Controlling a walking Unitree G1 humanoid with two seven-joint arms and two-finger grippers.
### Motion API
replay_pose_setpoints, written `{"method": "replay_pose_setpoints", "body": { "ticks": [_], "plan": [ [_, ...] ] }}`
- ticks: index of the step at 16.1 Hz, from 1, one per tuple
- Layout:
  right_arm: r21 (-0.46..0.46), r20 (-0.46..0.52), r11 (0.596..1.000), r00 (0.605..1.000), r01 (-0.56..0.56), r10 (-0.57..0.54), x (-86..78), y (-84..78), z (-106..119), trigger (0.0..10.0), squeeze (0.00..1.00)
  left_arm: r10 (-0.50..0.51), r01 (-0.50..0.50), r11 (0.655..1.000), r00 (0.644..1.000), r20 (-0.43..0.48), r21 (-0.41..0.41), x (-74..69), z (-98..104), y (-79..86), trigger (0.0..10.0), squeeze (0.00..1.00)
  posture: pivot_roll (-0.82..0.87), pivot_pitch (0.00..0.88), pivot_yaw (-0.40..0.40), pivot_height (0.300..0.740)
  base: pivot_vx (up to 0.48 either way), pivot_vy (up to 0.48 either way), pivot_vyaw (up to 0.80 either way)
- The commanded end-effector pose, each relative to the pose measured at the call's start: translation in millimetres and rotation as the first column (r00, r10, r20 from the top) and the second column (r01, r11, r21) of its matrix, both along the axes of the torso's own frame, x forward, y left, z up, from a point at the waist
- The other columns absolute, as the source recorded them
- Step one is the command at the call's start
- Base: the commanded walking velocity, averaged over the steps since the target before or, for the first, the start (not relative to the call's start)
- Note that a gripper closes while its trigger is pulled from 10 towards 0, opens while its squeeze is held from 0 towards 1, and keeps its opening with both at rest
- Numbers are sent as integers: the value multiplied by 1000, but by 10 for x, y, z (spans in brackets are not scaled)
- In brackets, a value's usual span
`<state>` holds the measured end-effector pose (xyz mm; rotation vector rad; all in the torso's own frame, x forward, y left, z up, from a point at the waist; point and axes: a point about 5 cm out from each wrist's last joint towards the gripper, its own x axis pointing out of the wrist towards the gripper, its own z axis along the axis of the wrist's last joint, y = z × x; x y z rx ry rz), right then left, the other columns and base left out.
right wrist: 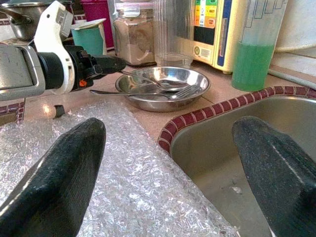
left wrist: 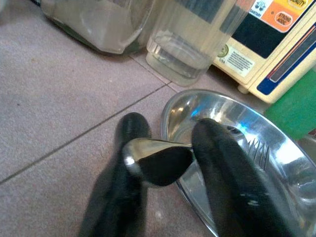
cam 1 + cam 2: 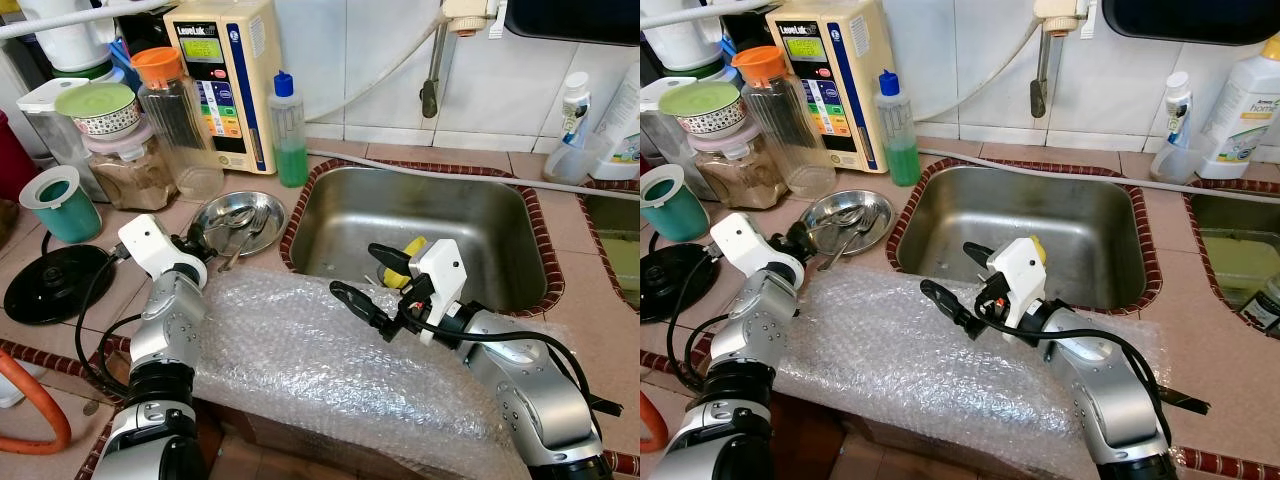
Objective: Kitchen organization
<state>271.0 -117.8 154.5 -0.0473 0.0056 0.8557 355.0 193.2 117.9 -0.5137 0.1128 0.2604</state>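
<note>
The tiled counter [image 3: 330, 150] carries bubble wrap [image 3: 300, 360], a steel dish [image 3: 240, 215], jars and bottles.

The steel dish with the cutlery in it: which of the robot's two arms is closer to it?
Left. The left gripper pinches a spoon at the steel dish rim; the right gripper hangs open over the sink edge, further away.

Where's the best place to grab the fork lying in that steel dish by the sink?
Take the fork by its handle, which overhangs the steel dish rim on the side toward the left pincer. That end is clear of the dish; the tines lie among other cutlery. Come from above, fingers across the thin handle.
</note>
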Motion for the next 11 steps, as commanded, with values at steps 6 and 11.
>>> {"method": "replay_pose_setpoints", "body": {
  "ticks": [6,11],
  "plan": [
    [6,12,1000,1000,-19,19,4,48,30,10000,0,31,-32,999,995,99,10,20,188,70,0,0,22,0,111,740,0,0,0],
    [2,9,1000,1000,-12,12,13,26,22,10000,0,49,-50,999,991,124,3,4,213,73,0,0,19,0,103,740,0,0,0]
  ]
}}
